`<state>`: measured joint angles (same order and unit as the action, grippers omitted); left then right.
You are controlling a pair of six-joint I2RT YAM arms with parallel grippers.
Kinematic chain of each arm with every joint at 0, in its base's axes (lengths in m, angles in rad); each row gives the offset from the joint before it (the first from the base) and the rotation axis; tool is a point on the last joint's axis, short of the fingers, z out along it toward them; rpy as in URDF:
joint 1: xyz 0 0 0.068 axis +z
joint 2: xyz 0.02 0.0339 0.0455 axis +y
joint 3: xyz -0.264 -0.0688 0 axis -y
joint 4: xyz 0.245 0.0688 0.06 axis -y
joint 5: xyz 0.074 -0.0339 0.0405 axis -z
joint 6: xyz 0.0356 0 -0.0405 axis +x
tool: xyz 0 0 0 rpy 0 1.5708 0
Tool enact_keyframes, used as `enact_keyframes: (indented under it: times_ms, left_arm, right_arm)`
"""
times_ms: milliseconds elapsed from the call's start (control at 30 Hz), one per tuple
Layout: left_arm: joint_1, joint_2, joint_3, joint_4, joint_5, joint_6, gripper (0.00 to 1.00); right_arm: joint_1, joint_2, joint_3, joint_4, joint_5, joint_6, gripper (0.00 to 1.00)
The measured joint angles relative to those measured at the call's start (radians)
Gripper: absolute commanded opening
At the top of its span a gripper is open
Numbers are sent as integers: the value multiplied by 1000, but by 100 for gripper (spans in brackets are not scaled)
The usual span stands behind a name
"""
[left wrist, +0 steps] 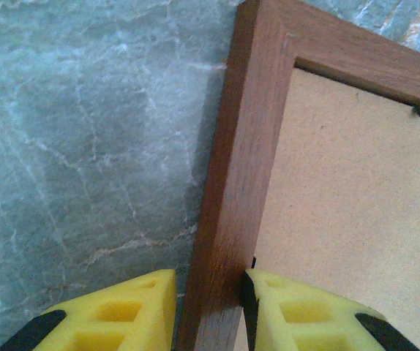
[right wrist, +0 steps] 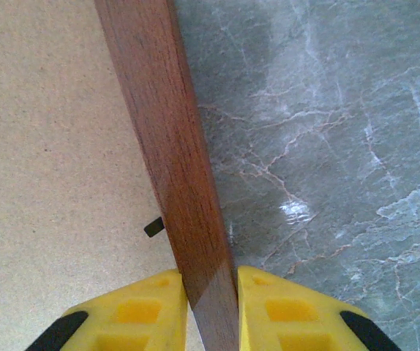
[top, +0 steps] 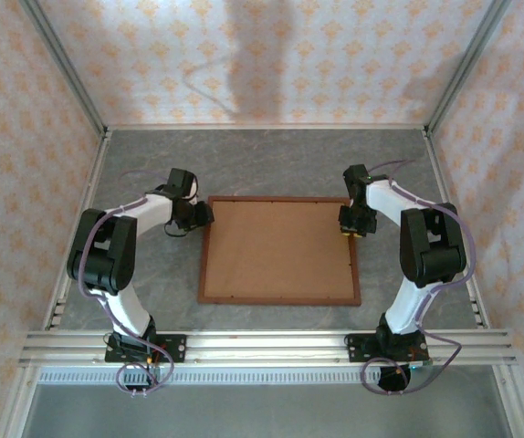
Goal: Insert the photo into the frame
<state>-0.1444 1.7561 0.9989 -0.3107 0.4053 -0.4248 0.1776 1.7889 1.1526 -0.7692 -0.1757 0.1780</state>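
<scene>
We see a grey marbled table [top: 271, 155] enclosed by walls [top: 25, 137] papered in a pale orange motif; a soft shadow [top: 257, 64] falls across the back wall; slim metal posts [top: 61, 64] rise at the far corners; aluminium rails [top: 271, 345] run along the near edge; a plain brown backing board [top: 276, 248] lies flat mid-table; in the right wrist view we notice a small dark tab [right wrist: 154, 227] resting on the board near its edge; in the left wrist view, another tab [left wrist: 418, 112].
</scene>
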Motion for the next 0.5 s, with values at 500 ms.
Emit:
enact_keyframes:
  times_ms: [500]
  left_arm:
    - [-65,33,23,9,-80,50,36]
  right_arm:
    - [-2,1,0,0,-4,0,21]
